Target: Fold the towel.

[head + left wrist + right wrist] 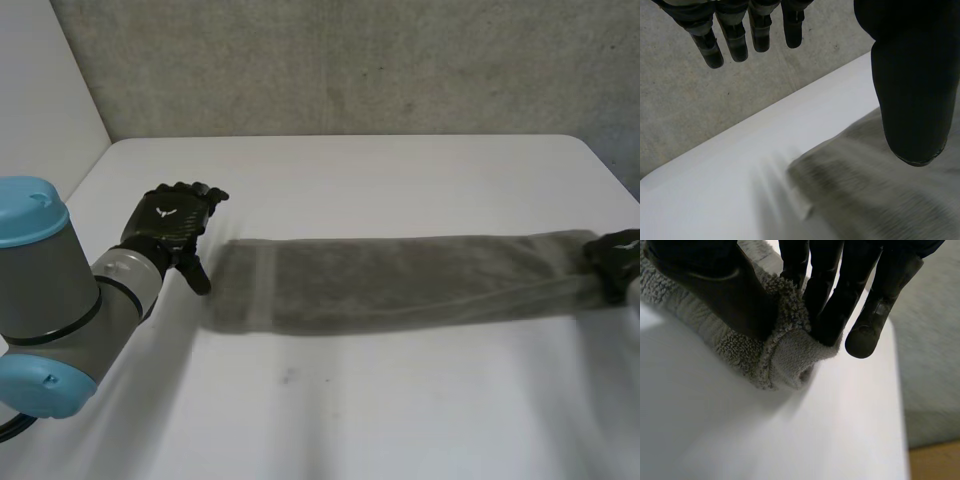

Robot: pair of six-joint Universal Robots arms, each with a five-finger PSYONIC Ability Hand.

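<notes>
White matte table [400,420] with a rounded far-right corner. A grey, rough, concrete-like wall [350,60] stands behind its far edge and a plain pale wall panel [40,90] stands off the far-left corner. In the right wrist view a grey surface [935,365] lies past the tabletop's edge. We see a long grey terry towel [400,280], folded lengthwise into a narrow band, lying flat across the middle of the tabletop. Its long axis runs from the left side to the right edge, roughly parallel to the far edge. One short end is near the left edge and the other is at the right edge, and a paler woven stripe [263,285] crosses it close to the left end. The left arm [60,300], grey with light-blue caps, comes in from the near-left corner. The black left hand [170,225] is just beside the towel's left end, and its fingers [735,40] are straight and spread. Its thumb [912,100] sticks out toward the towel, so the hand is relaxed and grips nothing. We can't tell if the thumb tip touches the cloth. The black right hand [612,258] is at the right edge of the tabletop, on the towel's right end. Its thumb [715,285] and fingertips [825,315] pinch the bunched end corner between them, and the cloth curls into a small roll below the pinch.
</notes>
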